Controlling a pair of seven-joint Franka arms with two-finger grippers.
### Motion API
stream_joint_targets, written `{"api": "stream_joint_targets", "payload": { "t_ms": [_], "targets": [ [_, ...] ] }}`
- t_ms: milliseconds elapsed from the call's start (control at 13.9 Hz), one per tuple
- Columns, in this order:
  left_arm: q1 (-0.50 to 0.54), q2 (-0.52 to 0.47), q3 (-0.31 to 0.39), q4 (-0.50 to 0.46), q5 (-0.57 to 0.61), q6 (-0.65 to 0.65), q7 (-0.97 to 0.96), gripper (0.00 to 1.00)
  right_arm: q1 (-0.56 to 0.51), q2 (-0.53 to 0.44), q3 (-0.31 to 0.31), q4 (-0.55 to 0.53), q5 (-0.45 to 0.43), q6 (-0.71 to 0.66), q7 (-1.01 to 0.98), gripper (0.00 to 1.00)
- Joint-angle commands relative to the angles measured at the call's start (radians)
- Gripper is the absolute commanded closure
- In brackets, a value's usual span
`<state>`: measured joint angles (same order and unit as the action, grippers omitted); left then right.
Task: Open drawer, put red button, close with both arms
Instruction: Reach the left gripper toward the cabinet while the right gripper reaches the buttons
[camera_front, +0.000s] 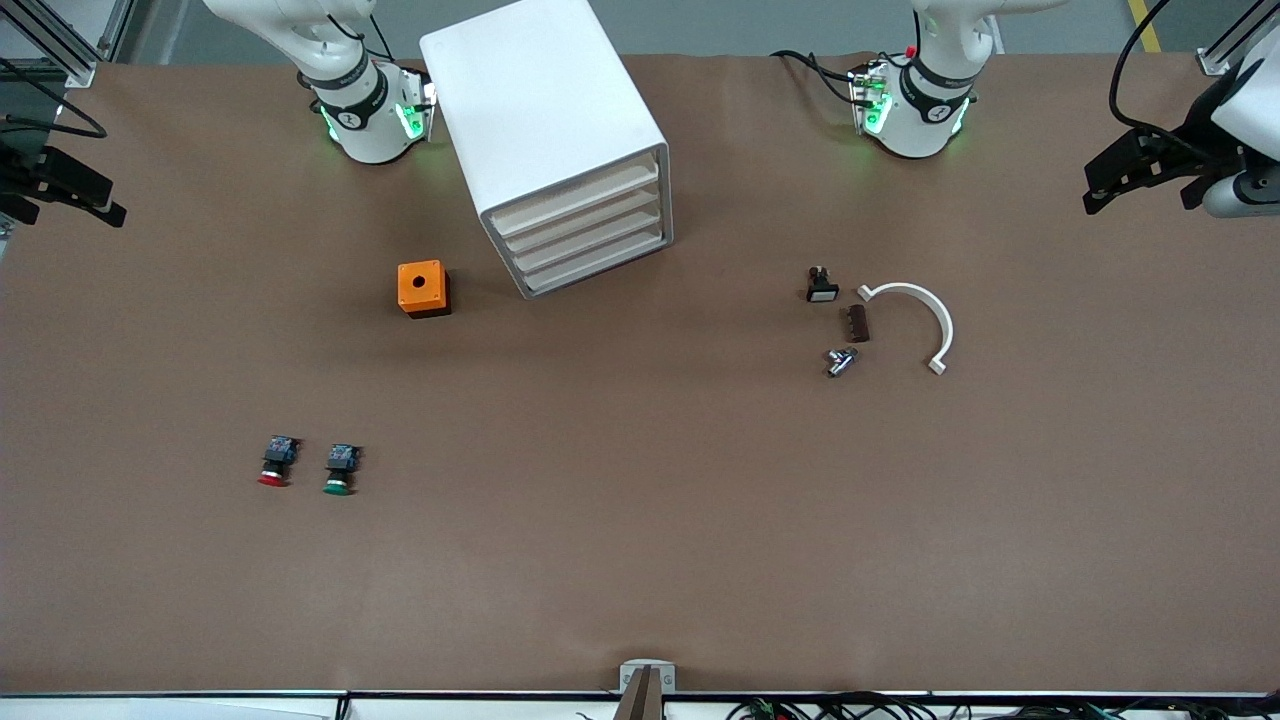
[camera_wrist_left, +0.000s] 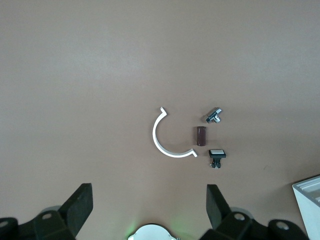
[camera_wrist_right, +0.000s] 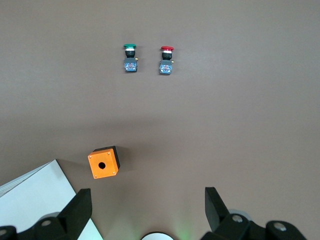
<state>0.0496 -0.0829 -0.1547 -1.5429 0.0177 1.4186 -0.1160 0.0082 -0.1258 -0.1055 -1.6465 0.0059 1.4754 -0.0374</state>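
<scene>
Nothing done yet, by the look of it. White drawer cabinet (camera_front: 553, 140) by the robots' edge, all drawers shut. Left gripper (camera_wrist_left: 150, 207) and right gripper (camera_wrist_right: 148, 206) parked wide open at the table's ends, holding nothing. Red button (camera_front: 275, 462) untouched toward the right arm's camera-side corner, beside green button (camera_front: 340, 470). Drawer handles can't be made out.

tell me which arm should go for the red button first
Right, probably. The red button lies toward the right arm's end of the table beside the green button, and shows in the right wrist view well beyond the open right pincer fingers. The left pincer, also open, hangs off to the side of the white curved bracket.
</scene>
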Motion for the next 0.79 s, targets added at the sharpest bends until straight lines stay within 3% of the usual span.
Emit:
{"api": "stream_joint_targets", "payload": {
  "t_ms": [0,216,505,721],
  "targets": [
    [0.001,0.008,-0.005,0.027,0.024,-0.026,0.001,0.00,-0.008,-0.029,0.007,-0.027,-0.010,0.005,0.007,0.00],
    [0.007,0.017,-0.002,0.029,0.024,-0.024,0.012,0.00,-0.011,-0.028,0.007,-0.027,-0.012,0.005,0.001,0.00],
    [0.010,0.100,0.006,0.040,0.044,-0.007,0.004,0.00,-0.017,-0.026,0.003,-0.026,-0.010,0.010,-0.036,0.00],
    [0.007,0.135,0.009,-0.003,0.044,0.087,0.001,0.00,-0.016,-0.021,0.004,-0.012,-0.012,0.009,-0.035,0.00]
  ]
}}
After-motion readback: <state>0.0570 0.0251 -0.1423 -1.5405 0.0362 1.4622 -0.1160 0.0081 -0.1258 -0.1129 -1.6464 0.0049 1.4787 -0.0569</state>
